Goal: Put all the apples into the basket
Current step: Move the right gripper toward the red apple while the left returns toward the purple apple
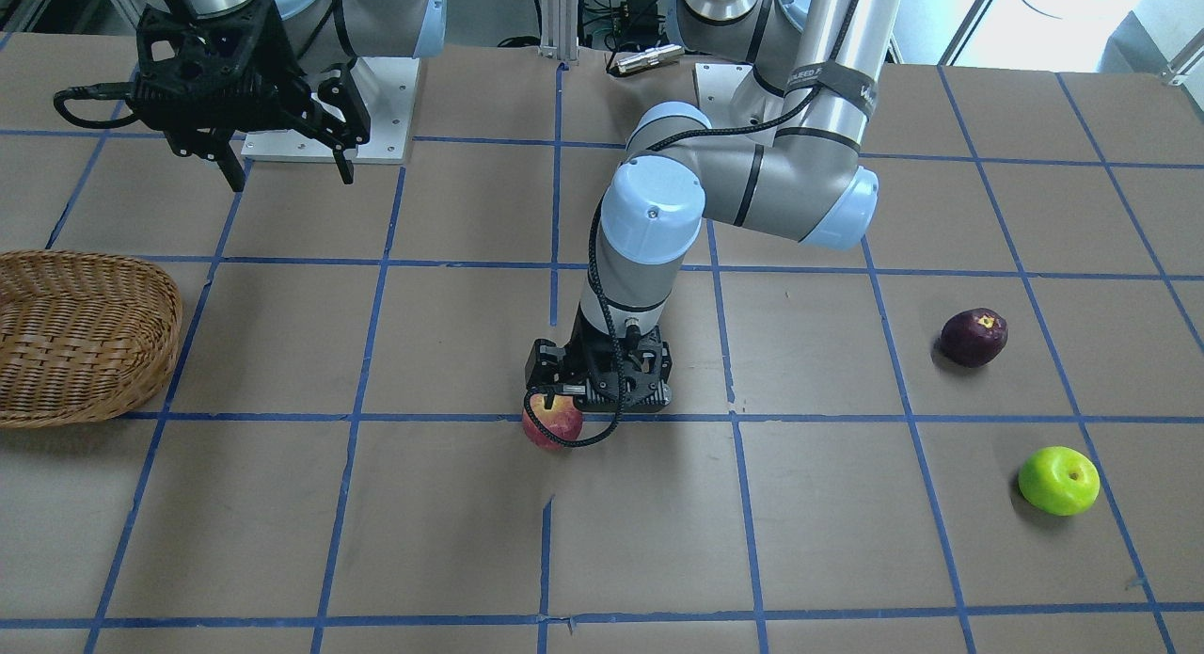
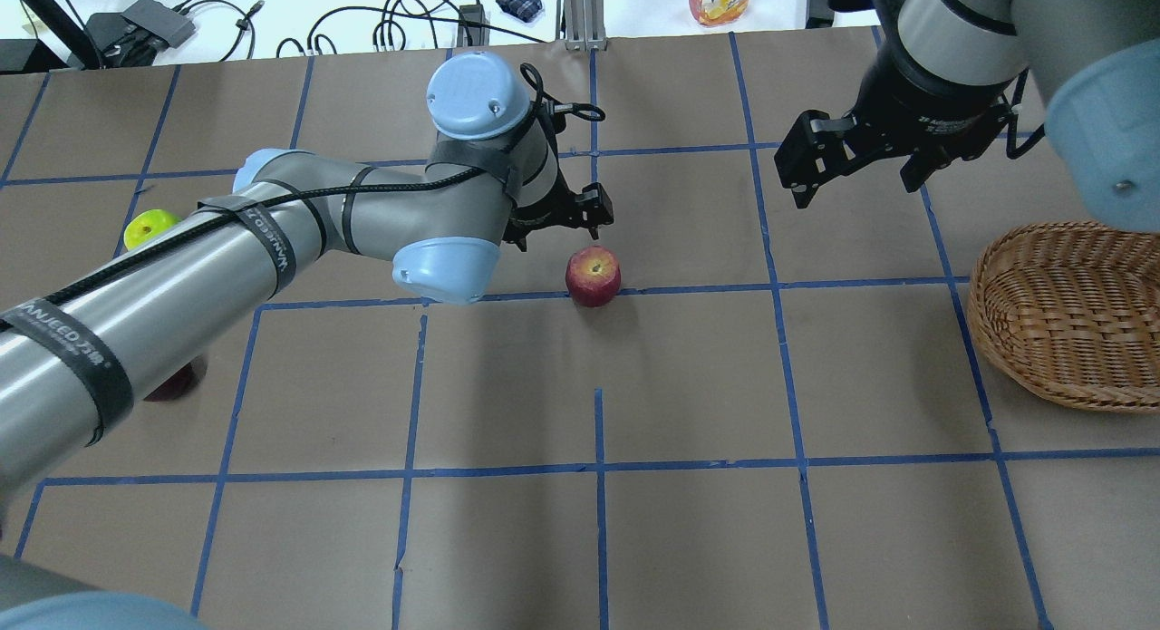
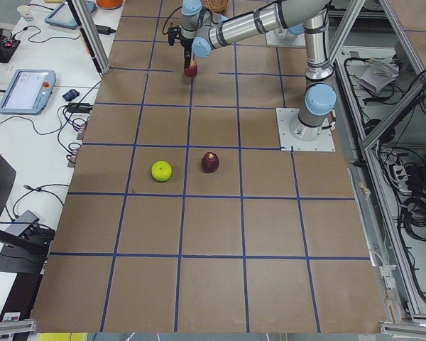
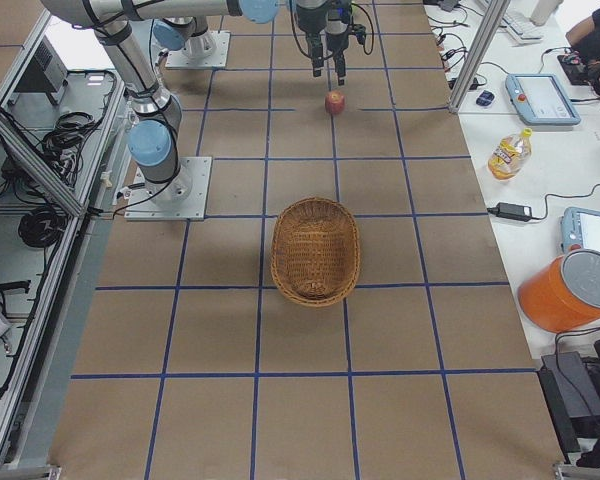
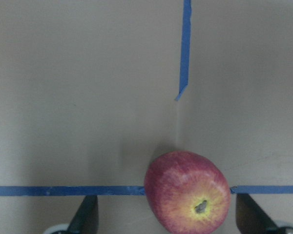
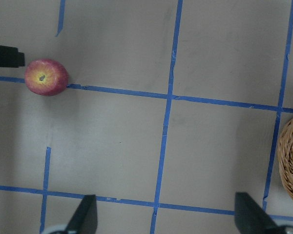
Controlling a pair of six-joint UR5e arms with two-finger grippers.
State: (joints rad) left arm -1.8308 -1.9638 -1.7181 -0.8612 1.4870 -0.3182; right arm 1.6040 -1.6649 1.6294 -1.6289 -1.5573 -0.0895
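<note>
Left tool (image 1: pixel 598 383) sits low over the desk (image 1: pixel 451 503), spread wide with the red apple (image 1: pixel 553 421) between its fingers and nothing gripped, which reads as moving away after leaving the apple there. Right tool (image 2: pixel 856 184) hangs wide and empty near the basket (image 2: pixel 1042 358). Purple apple (image 1: pixel 974 337) and green apple (image 1: pixel 1059 481) lie on the desk, well apart from the basket.

Centre: left gripper (image 1: pixel 598 390) sits low over red apple (image 1: pixel 553 421), jaws wide.
Centre to left edge: bare surface (image 1: pixel 451 353) reaches basket (image 1: pixel 171 301).
Upper left: right gripper (image 1: pixel 287 176) hangs overhead.
</note>
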